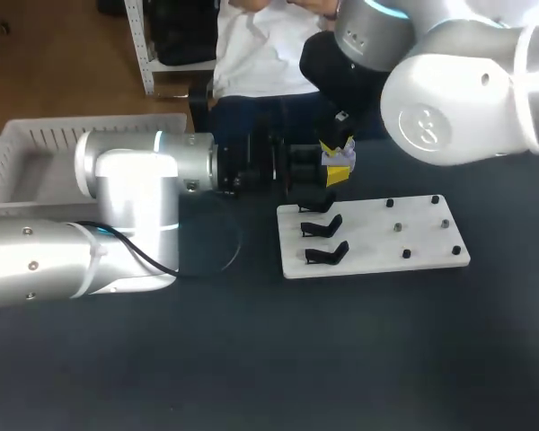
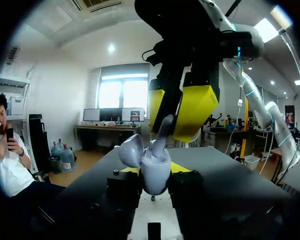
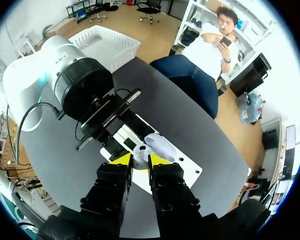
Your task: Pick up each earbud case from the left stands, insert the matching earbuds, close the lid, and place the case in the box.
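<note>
Pale lilac earbud case (image 2: 153, 165): held up over the table (image 1: 341, 359), just behind the near end of the white board (image 1: 404, 211). Its lid (image 2: 131, 149) stands open, tilted to one side.

Left gripper (image 2: 154, 170): reaches in level from the left side. Its fingers are clamped on the lower body of the case from both sides, with only slivers of their yellow tips showing past the case.

Right gripper (image 3: 140, 161): comes down from the upper right and hangs directly over the open case. Its yellow fingers are drawn close together.

Earbud (image 2: 164, 131): pale, stem upward. It appears to be pinched between the right gripper's fingers, though the contact is partly hidden. Its lower end meets the mouth of the case.

White board: flat on the dark table, right of middle. Three black stands (image 1: 322, 226) sit in a column at its left end, and small dark pegs (image 1: 397, 227) are scattered over the right part.

White slatted basket (image 1: 18, 144): far left corner, well apart from the board, behind the left arm.
</note>
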`<act>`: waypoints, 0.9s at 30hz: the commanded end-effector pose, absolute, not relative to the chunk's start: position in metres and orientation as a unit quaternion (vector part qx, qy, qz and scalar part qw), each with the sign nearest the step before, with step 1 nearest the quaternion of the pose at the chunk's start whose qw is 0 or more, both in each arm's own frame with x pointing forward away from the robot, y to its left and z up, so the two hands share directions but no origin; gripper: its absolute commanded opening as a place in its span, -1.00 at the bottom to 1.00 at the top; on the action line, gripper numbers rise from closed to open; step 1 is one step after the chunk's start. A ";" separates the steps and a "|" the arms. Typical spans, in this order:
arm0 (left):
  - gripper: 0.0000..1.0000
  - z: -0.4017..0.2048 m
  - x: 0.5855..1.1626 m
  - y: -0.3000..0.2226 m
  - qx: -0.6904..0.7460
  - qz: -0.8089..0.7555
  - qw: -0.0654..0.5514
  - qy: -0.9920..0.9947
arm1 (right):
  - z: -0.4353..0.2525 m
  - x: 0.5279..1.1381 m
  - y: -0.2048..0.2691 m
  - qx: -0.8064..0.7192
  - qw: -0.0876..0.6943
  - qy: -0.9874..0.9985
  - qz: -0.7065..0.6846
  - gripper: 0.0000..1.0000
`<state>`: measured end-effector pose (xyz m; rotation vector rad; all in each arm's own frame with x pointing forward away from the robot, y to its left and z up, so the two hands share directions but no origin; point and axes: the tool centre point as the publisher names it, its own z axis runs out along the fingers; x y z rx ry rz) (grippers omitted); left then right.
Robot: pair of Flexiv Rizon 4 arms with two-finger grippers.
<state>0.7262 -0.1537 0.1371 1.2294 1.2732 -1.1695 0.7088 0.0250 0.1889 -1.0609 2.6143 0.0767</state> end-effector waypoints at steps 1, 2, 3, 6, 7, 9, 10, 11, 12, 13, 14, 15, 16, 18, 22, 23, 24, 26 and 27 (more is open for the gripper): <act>-1.00 0.136 0.725 -0.154 0.504 -0.480 0.493 0.523 | 0.185 0.713 0.025 -0.367 0.158 0.916 0.029 -1.00; -1.00 0.136 0.725 -0.154 0.504 -0.480 0.493 0.523 | 0.186 0.713 0.025 -0.367 0.159 0.916 0.029 -1.00; -1.00 0.136 0.725 -0.154 0.504 -0.480 0.493 0.523 | 0.186 0.713 0.024 -0.367 0.160 0.916 0.028 -1.00; -1.00 0.136 0.725 -0.154 0.504 -0.480 0.493 0.523 | 0.187 0.714 0.024 -0.366 0.161 0.916 0.028 -1.00; -1.00 0.136 0.725 -0.154 0.504 -0.480 0.493 0.523 | 0.187 0.714 0.024 -0.367 0.162 0.916 0.027 -1.00; -1.00 0.136 0.725 -0.154 0.504 -0.480 0.493 0.523 | 0.188 0.714 0.025 -0.367 0.162 0.915 0.026 -1.00; -1.00 0.136 0.725 -0.154 0.504 -0.480 0.493 0.523 | 0.187 0.715 0.025 -0.368 0.162 0.915 0.025 -1.00; -1.00 0.136 0.725 -0.154 0.504 -0.480 0.493 0.523 | 0.186 0.716 0.025 -0.368 0.161 0.916 0.025 -1.00; -1.00 0.136 0.725 -0.154 0.504 -0.480 0.493 0.523 | 0.186 0.716 0.024 -0.367 0.161 0.916 0.026 -1.00; -1.00 0.136 0.725 -0.154 0.504 -0.480 0.493 0.523 | 0.185 0.717 0.024 -0.367 0.160 0.916 0.026 -1.00; -1.00 0.136 0.725 -0.154 0.504 -0.480 0.493 0.523 | 0.184 0.717 0.024 -0.367 0.159 0.916 0.026 -1.00; -1.00 0.136 0.725 -0.154 0.504 -0.480 0.493 0.523 | 0.184 0.717 0.024 -0.367 0.159 0.916 0.026 -1.00; -1.00 0.136 0.725 -0.154 0.504 -0.480 0.493 0.523 | 0.184 0.717 0.024 -0.367 0.158 0.916 0.025 -1.00; -1.00 0.136 0.725 -0.154 0.504 -0.480 0.493 0.523 | 0.184 0.717 0.024 -0.367 0.158 0.916 0.025 -1.00; -1.00 0.136 0.725 -0.154 0.504 -0.480 0.493 0.523 | 0.184 0.717 0.024 -0.367 0.158 0.916 0.025 -1.00; -1.00 0.136 0.725 -0.154 0.504 -0.480 0.493 0.523 | 0.184 0.717 0.024 -0.367 0.159 0.916 0.025 -1.00; -1.00 0.136 0.725 -0.154 0.504 -0.480 0.493 0.523 | 0.185 0.717 0.024 -0.367 0.159 0.916 0.026 -1.00; -1.00 0.136 0.725 -0.154 0.504 -0.480 0.493 0.523 | 0.185 0.717 0.025 -0.368 0.159 0.916 0.026 -1.00; -1.00 0.136 0.725 -0.154 0.504 -0.480 0.493 0.523 | 0.184 0.717 0.025 -0.369 0.159 0.916 0.026 -1.00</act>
